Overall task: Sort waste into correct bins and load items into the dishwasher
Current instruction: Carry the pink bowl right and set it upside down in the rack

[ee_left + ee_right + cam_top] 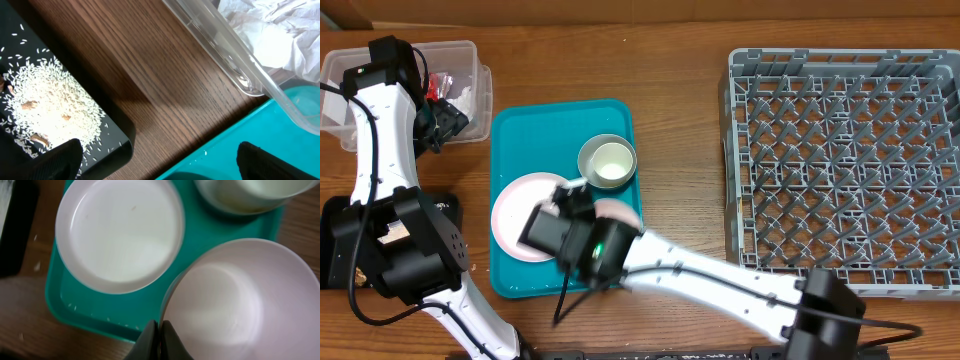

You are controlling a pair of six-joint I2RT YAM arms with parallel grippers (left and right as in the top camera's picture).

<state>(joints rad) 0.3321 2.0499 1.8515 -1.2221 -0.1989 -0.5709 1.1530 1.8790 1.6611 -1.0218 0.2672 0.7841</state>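
My right gripper (159,330) is shut on the near rim of the small white bowl (235,305), which is held above the teal tray's right side. Beside it lies the pale round plate (120,230) (510,215). At the tray's far end stands the grey metal-rimmed bowl (607,162) (240,195) with something white inside it. My left gripper (160,165) hangs open over bare wood, between the black tray (115,135) holding rice crumbs (50,100) and the clear tub (240,65) holding the crumpled napkin (280,30). A red wrapper (442,82) lies in the tub.
The grey peg rack (845,160) fills the right side of the table, with nothing in it. The teal serving tray (515,280) lies mid-left. The left arm's body stretches over the black tray (335,240) and the tub's middle.
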